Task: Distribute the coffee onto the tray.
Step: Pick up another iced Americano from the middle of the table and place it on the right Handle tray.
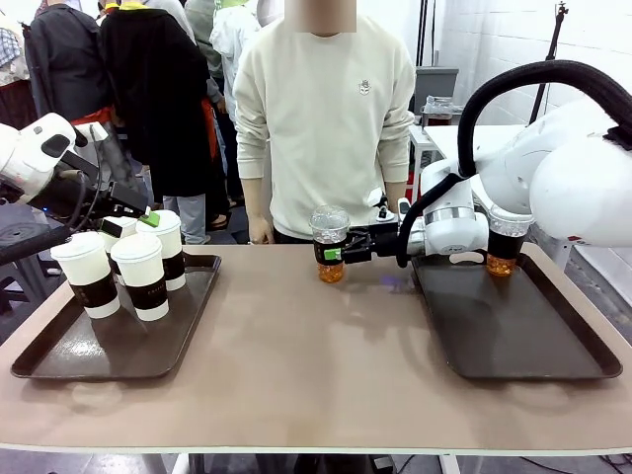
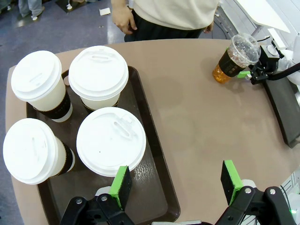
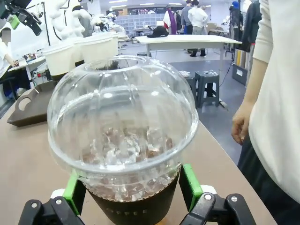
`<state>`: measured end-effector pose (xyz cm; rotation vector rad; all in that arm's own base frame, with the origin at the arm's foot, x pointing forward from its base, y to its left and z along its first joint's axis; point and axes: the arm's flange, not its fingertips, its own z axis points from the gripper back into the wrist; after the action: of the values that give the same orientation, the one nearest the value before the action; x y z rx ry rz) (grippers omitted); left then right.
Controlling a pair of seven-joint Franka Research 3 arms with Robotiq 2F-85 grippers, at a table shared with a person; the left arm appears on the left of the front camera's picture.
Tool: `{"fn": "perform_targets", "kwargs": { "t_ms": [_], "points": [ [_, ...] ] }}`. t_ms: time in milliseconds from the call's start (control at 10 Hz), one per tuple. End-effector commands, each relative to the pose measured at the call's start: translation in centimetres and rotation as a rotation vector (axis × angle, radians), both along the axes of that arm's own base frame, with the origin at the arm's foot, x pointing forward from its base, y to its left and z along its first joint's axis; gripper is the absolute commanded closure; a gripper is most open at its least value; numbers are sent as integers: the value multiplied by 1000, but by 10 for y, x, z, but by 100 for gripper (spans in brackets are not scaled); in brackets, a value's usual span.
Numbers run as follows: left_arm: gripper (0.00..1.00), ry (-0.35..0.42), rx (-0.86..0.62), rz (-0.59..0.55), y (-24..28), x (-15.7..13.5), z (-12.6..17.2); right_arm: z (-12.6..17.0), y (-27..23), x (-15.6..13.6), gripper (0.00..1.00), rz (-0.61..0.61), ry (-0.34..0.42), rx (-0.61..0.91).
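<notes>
The left gripper (image 2: 174, 183) hangs open and empty above the near edge of the left tray (image 2: 159, 154), its green pads spread wide; just ahead of its fingertips stand the four white paper cups (image 2: 111, 140), lidded and sleeved, packed close together on that tray. Across the table, the right gripper (image 1: 348, 249) reaches toward the middle with its jaws on either side of the sleeve of a dome-lidded cup (image 1: 330, 243) of amber drink and ice; whether the pads actually touch the sleeve cannot be told. That cup sits on the bare table (image 1: 296, 365), between the fingers, not on either tray. Behind the right gripper's wrist lies the right tray (image 1: 513, 336), carrying a second dome-lidded cup (image 1: 504, 247) at its far edge, partly hidden by the arm. The main risk seems to be the jaws nudging the tall, top-heavy cup off balance, tipping it and spilling drink, or squeezing the soft plastic so hard the dome pops off.
</notes>
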<state>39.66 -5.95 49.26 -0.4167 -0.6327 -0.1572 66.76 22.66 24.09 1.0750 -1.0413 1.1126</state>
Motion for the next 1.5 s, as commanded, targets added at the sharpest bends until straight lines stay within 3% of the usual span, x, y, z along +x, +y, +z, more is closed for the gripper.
{"fn": "perform_targets", "kwargs": {
  "t_ms": [0,200,300,800,1200,1400],
  "points": [
    [0,0,-8,7,1,0,-1,-4,9,9,0,1,20,23],
    [0,0,-8,7,1,0,-1,-4,10,9,0,32,20,73],
    [0,0,-8,7,1,0,-1,-2,10,9,19,11,13,64],
    [0,0,-8,7,1,0,-1,-2,8,10,19,5,23,88],
    [0,0,-8,7,1,0,-1,52,-8,-18,19,15,-9,145],
    [0,0,-8,7,1,0,-1,69,-15,-41,19,13,20,153]
  ]
}}
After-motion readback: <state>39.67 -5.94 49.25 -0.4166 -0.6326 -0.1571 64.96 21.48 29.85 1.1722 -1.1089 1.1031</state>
